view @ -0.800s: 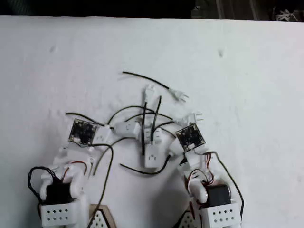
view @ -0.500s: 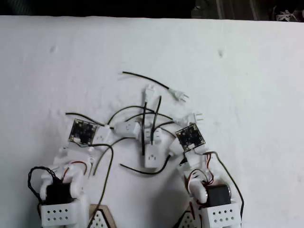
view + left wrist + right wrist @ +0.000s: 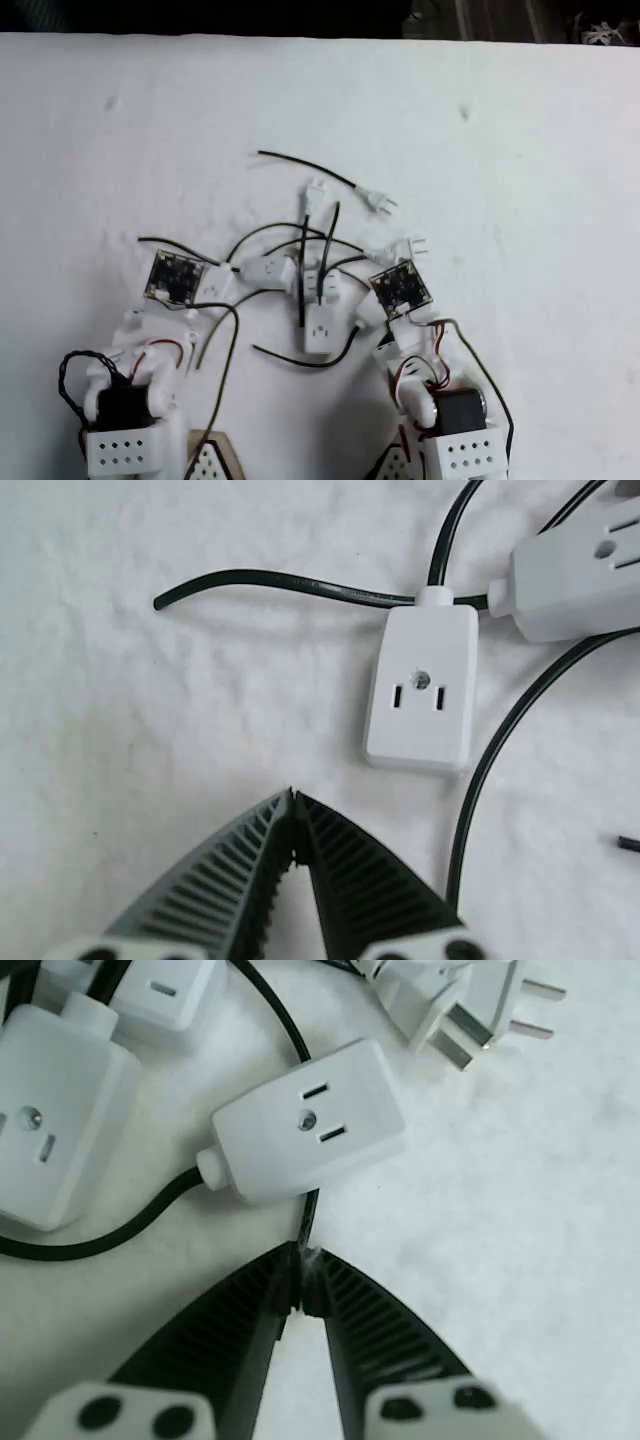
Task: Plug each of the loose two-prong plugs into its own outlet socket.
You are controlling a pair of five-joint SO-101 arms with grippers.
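Left claw [image 3: 292,825] is closed, tips together, holding nothing. A white socket [image 3: 420,685] lies face up just ahead of it, with its black cord [image 3: 290,582] running off the far end. Right claw [image 3: 300,1280] is also shut tip to tip, with a second socket [image 3: 310,1120] just ahead. A thin cord end meets its tips, and I cannot tell whether it is nipped. Beyond that socket, a loose plug [image 3: 470,1010] lies with its prongs pointing to the right.

Plugs and sockets look light, hard and smooth, so they will likely skid on the surface, and the springy cords may tug them round. The best hold is probably across the plug's flat body behind the prongs, with the other claw pinning the socket. No print is legible on any of them.
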